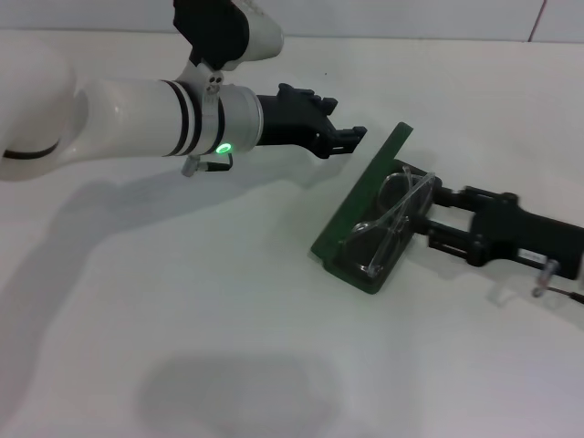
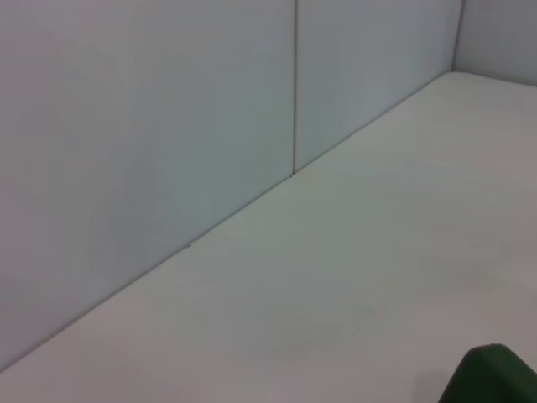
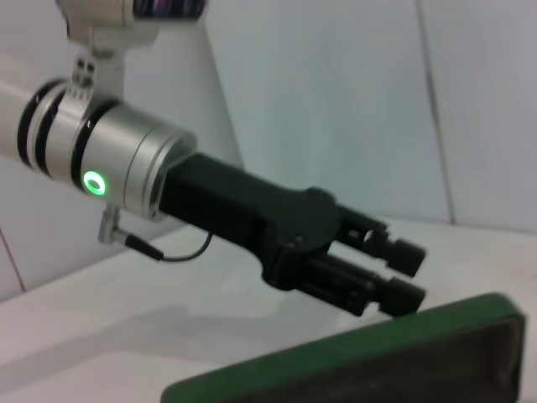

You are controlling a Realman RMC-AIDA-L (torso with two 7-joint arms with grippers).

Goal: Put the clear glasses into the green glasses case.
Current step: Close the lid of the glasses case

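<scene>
Nearest to you in the head view is bare white table, with a soft shadow across it. Further in, on your right, the green glasses case lies open on the table, its lid raised on the side facing the left arm. The clear glasses lie inside the tray of the case, folded, running along its length.

Your right gripper reaches in low from the right edge and sits at the open side of the case, its black fingers right at the tray's rim and just beside the glasses. It is partly open, but you cannot tell from these views whether it touches the glasses at all.

Left of the case, your left gripper hangs above the table just short of the lid's far corner, close to it but apart. In the right wrist view the same gripper shows over the lid's edge, its two fingertips well apart, nothing between them. The left wrist view shows just a dark green corner of the case, the table and the wall behind.
</scene>
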